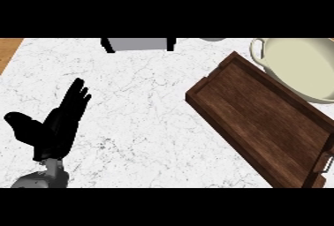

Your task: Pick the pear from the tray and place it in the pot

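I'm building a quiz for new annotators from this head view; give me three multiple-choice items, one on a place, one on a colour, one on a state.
1. Where does the pot stand?
A. Upper right, beside the tray's far end
B. Lower left, under the hand
C. In the counter's middle

2. What colour is the tray?
A. White
B. Dark brown
C. Green

3. How is the left hand?
A. Curled round a pear
B. Open, fingers straight, holding nothing
C. Pressed on the tray

Answers:
1 A, the cream pot sits at the upper right edge, next to the tray.
2 B, its wooden floor and rim are dark brown.
3 B, the fingers point up over the white counter, apart from everything else.
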